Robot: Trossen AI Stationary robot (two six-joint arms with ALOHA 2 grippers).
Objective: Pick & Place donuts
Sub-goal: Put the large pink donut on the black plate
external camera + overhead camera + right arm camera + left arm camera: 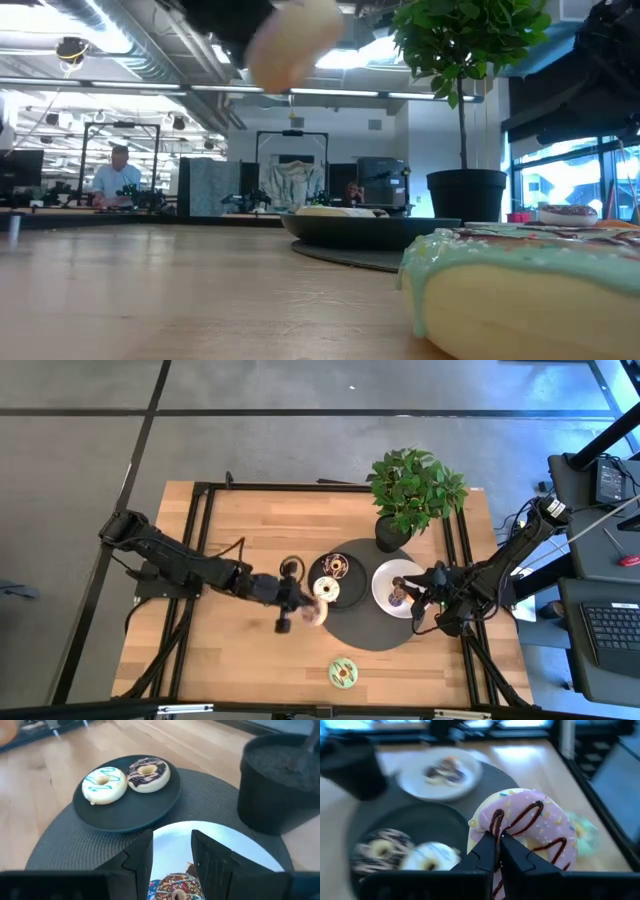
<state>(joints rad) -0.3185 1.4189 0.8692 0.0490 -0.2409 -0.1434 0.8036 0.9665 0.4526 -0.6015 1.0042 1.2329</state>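
Observation:
My left gripper [302, 612] is shut on a pink-iced donut with brown drizzle [530, 827], held above the wood just off the black plate's near-left side; the low view shows that donut [295, 40] high above the table. The black plate [348, 588] carries a chocolate donut [337, 567] and a white donut with blue drizzle [326, 589]. My right gripper [172, 851] hangs open over the white plate [225, 845], its fingers on either side of a sprinkled chocolate donut [175, 887] without touching it. A green-iced donut [343, 673] lies flat on the wood near the near edge. My left gripper pinches the pink donut between its two fingers [487, 852] at the ring beside the hole [496, 822]. The fingers themselves cover the exact spot. The donut is lifted clear of the table, tilted with its iced face toward the wrist camera.
Both plates sit on a round dark mat [375, 628]. A potted plant [410, 490] stands at the mat's far edge, its black pot [277, 780] close to my right gripper. Bare wood [230, 650] lies to the left and near side. People show in the room behind.

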